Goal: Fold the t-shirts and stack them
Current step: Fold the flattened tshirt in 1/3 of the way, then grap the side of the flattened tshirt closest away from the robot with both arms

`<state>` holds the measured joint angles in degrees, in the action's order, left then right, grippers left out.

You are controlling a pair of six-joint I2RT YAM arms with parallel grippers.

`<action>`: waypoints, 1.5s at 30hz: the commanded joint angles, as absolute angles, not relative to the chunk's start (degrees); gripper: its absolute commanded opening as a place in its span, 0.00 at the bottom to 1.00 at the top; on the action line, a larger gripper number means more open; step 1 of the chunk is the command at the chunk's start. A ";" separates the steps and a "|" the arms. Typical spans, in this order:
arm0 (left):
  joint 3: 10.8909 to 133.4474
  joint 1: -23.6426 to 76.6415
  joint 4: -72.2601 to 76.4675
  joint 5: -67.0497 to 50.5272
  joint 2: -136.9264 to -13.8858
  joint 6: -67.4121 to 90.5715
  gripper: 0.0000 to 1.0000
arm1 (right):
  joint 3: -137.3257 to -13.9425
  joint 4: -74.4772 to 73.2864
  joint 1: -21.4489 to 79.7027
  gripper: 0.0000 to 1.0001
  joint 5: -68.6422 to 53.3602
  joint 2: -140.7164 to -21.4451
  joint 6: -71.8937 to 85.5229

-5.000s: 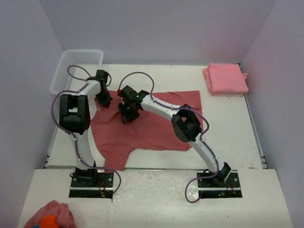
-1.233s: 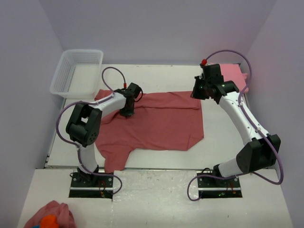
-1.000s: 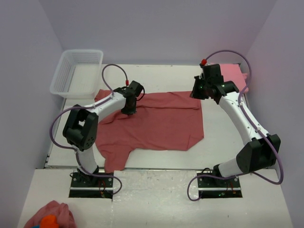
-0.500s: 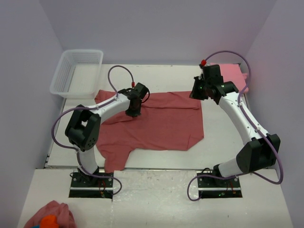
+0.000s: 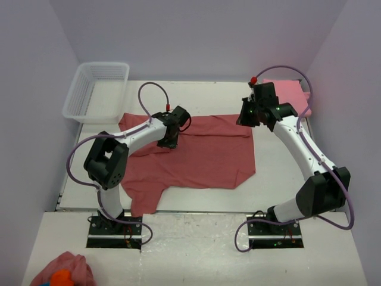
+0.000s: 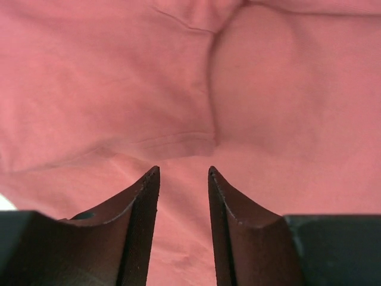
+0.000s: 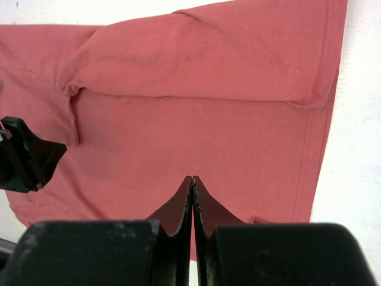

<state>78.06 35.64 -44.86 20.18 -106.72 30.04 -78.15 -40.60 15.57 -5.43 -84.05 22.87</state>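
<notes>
A dusty-red t-shirt (image 5: 202, 155) lies spread flat on the table's middle, with one sleeve hanging toward the near edge. Its far edge is folded over in a band (image 7: 202, 59). My left gripper (image 5: 169, 142) hovers low over the shirt's upper left part. It is open, and only red cloth (image 6: 250, 101) shows between its fingers (image 6: 146, 202). My right gripper (image 5: 246, 118) is above the shirt's far right corner, shut with nothing in it (image 7: 192, 179). A folded pink t-shirt (image 5: 292, 95) rests at the back right, partly hidden by the right arm.
A white plastic basket (image 5: 95, 89) stands at the back left corner. A small pink cloth lump with an orange patch (image 5: 62, 273) lies on the near-left ledge. Walls close in the left, right and back sides.
My left gripper slid rightward along the shirt's upper part and its jaws opened. The right gripper rose, moved rightward and shut.
</notes>
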 commanded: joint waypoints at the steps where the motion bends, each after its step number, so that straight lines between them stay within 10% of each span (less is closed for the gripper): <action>1: 81.29 35.60 -47.81 28.36 -104.68 33.30 0.39 | -77.35 -38.41 15.29 0.00 -6.15 -84.64 22.15; 4: 83.83 35.25 -47.99 31.63 -103.97 33.14 0.29 | -78.22 -38.41 15.38 0.00 -5.27 -86.91 21.71; 6: 86.64 33.50 -49.56 30.85 -105.37 32.35 0.00 | -78.83 -38.15 15.29 0.00 -5.71 -88.41 21.10; 22: 92.99 22.94 -47.38 16.44 -108.90 28.65 0.00 | -70.08 -37.96 18.28 0.00 -2.11 -89.83 25.57; 26: 92.02 22.85 -46.67 15.30 -108.81 28.21 0.00 | -65.31 -42.09 18.72 0.30 3.24 -85.26 27.51; 36: 88.69 22.94 -43.95 9.85 -103.98 28.04 0.00 | -55.03 -45.79 22.14 0.57 9.57 -79.54 37.26; 45: 83.77 22.94 -42.45 6.33 -97.83 26.72 0.00 | -53.26 -44.56 25.05 0.54 12.39 -84.90 41.48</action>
<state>85.17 22.90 -44.45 8.95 -101.49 28.40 -53.47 -45.32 24.27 9.52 -83.61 37.85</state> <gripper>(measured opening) 0.002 0.545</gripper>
